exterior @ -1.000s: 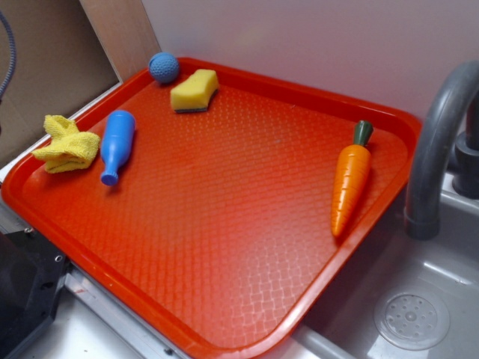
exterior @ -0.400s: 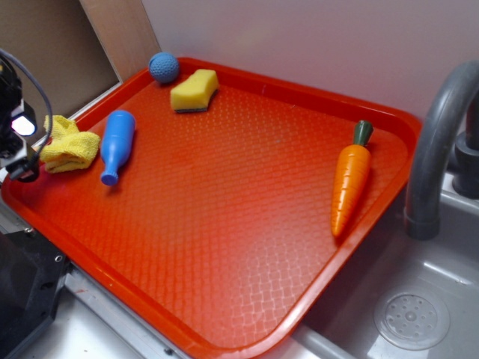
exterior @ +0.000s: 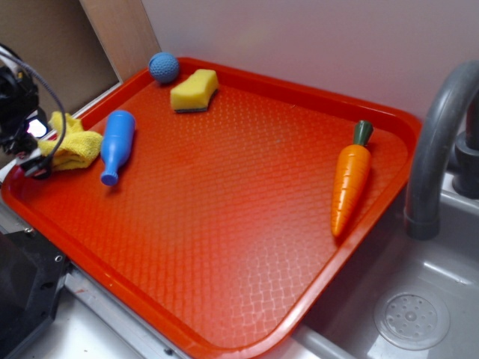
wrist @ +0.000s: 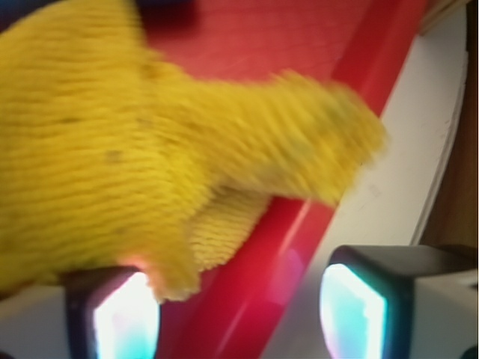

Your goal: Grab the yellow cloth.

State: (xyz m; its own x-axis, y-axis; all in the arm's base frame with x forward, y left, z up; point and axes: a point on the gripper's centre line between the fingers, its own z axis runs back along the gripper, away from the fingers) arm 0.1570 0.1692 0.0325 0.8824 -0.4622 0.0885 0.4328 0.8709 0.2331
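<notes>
The yellow cloth (exterior: 75, 143) lies crumpled on the left rim of the red tray (exterior: 224, 247), next to the blue toy bottle (exterior: 116, 143). My gripper (exterior: 31, 153) hangs at the far left, just over the cloth's left edge. In the wrist view the cloth (wrist: 135, 142) fills the upper left, blurred. My gripper (wrist: 239, 318) is open, its two fingers wide apart. The left fingertip (wrist: 120, 318) sits at the cloth's lower edge and the right one (wrist: 359, 314) is over the white counter. Nothing is between the jaws but the tray rim (wrist: 262, 284).
A yellow sponge block (exterior: 194, 90) and a blue ball (exterior: 163, 66) lie at the tray's back. A toy carrot (exterior: 350, 179) lies at the right. A grey faucet (exterior: 438, 142) and sink (exterior: 412, 314) stand to the right. A wooden board (exterior: 120, 34) stands behind the cloth.
My gripper has come into view from the left and moved right and down, now covering the cloth's left part. The cloth has shifted slightly to the right; the other objects have not moved.
</notes>
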